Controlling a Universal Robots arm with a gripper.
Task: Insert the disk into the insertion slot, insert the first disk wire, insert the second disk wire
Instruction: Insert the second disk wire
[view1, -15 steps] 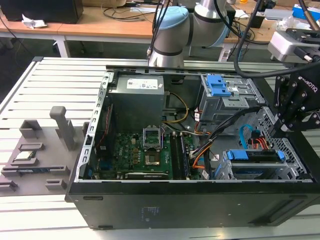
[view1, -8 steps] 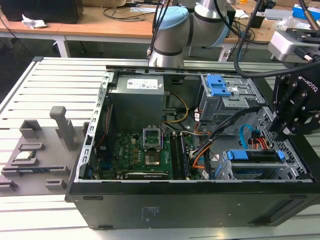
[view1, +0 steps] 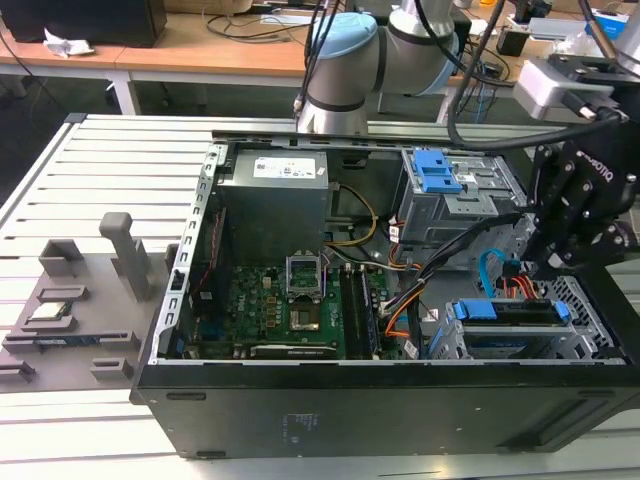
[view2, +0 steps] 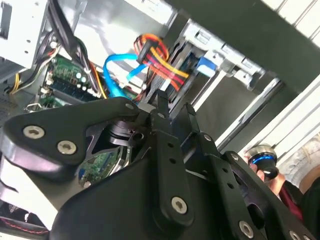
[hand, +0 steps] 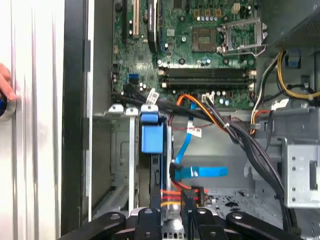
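The disk (view1: 505, 312), in its blue caddy (hand: 151, 135), lies in the insertion slot (view1: 588, 305), the silver perforated cage at the case's front corner on the exterior view's right. My gripper (view1: 545, 265) hangs just behind the disk's rear edge. Its narrow fingers (view2: 162, 107) stand close together at the dark plug end of the first disk wire (view2: 160, 65), the red-orange bundle (hand: 175, 194). The second disk wire (hand: 200, 171), light blue, loops beside it (view2: 117, 75), its dark plug next to the disk's rear edge.
A taller grey cage with a blue latch (view1: 440, 170) stands behind the slot. Thick black cables (hand: 250, 145) cross above the case floor. The motherboard (view1: 290, 300) and power supply (view1: 275, 200) fill the case's other half. A person's hand (hand: 4, 85) rests outside the case.
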